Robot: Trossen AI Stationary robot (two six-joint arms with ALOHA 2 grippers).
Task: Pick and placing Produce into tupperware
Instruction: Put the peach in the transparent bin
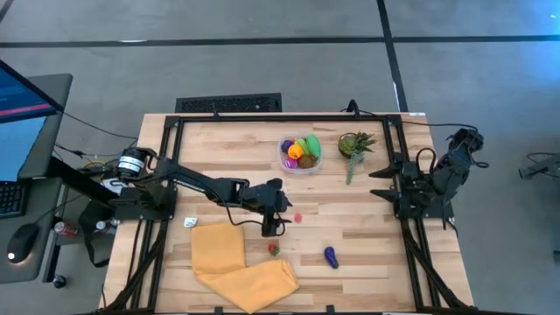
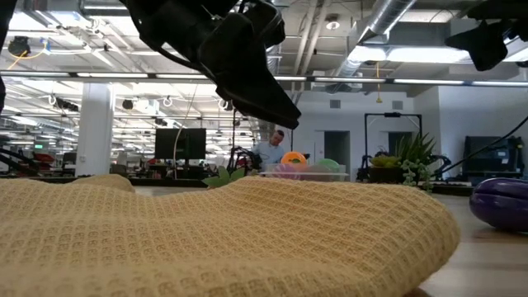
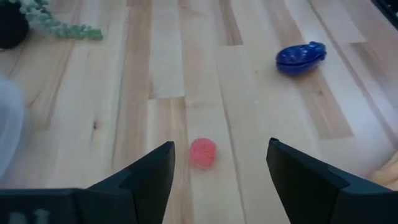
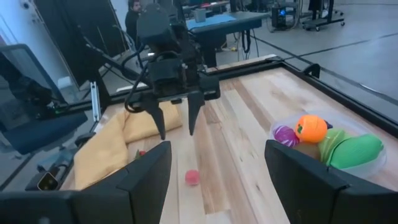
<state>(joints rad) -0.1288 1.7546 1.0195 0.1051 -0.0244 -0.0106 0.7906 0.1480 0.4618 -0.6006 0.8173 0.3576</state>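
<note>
A small red piece of produce [image 3: 203, 153] lies on the wooden table just ahead of my left gripper [image 3: 221, 143], whose fingers are open and hang above the table [image 4: 176, 134]. A purple piece [image 1: 331, 256] lies nearer the front edge. A red-and-green piece [image 1: 273, 248] rests by the yellow cloth [image 1: 241, 262]. The round clear tupperware [image 1: 300, 153] stands at the far middle and holds several orange, green, magenta and brown pieces. My right gripper [image 1: 381, 182] waits open at the table's right side.
A potted green plant [image 1: 354, 144] stands just right of the tupperware. The crumpled yellow cloth covers the front left of the table. A black frame [image 1: 289, 115] runs around the table's edges. A person [image 4: 133, 15] sits in the room beyond.
</note>
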